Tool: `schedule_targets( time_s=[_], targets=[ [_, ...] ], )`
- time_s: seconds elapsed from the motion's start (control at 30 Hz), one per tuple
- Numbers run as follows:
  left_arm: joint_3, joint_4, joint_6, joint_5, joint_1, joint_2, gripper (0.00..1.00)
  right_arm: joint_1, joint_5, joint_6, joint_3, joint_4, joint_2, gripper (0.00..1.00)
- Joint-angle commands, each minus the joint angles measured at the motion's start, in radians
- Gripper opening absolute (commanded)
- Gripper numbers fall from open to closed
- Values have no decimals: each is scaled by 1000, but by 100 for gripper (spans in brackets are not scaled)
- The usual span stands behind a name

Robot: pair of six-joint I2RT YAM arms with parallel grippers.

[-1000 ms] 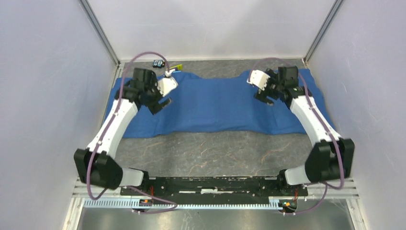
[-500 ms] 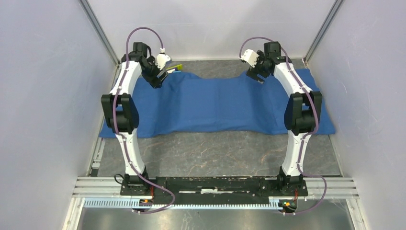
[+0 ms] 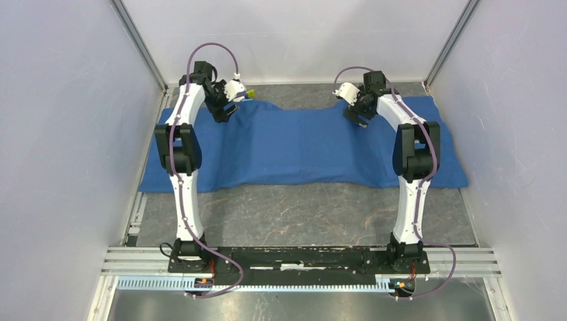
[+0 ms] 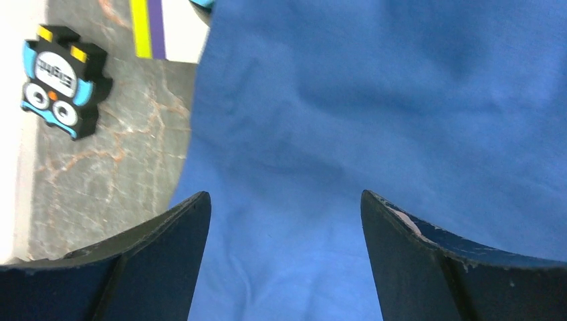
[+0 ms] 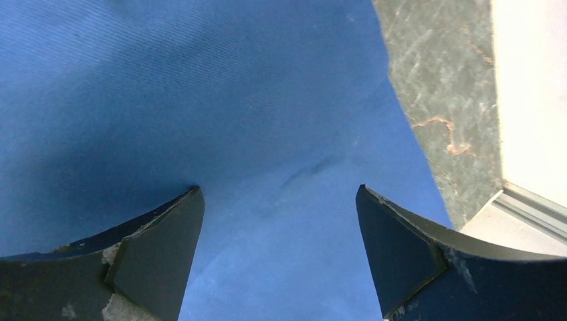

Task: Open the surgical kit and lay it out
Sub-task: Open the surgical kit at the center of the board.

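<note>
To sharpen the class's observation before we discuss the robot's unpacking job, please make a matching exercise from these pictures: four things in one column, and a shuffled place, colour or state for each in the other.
Things
1. cloth wrap
2. left gripper
3. owl-faced toy
4. tabletop

Descriptions
A. grey and marbled
B. lying on bare table beside the cloth's edge
C. open, over the cloth, holding nothing
D. blue, spread across the far part of the table

Pairs: 1-D, 2-C, 3-B, 4-A
</note>
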Motion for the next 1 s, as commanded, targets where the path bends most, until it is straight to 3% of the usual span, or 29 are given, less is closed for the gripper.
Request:
schedule_targets(
  time_s=[0.0,0.5,0.73,0.97],
  targets=[
    [141,1,95,4,-1,82,87,-7,14,8,18,38,42,91],
    [225,50,184,-20,-13,227,89,-8,2,-4,-65,95,25,88],
    [225,50,238,-44,-17,276,84,-8,9,-20,-133,111,-3,87],
    [209,104,209,-45,-19,266,39,-8,25,-24,-177,151,-41,87]
  ],
)
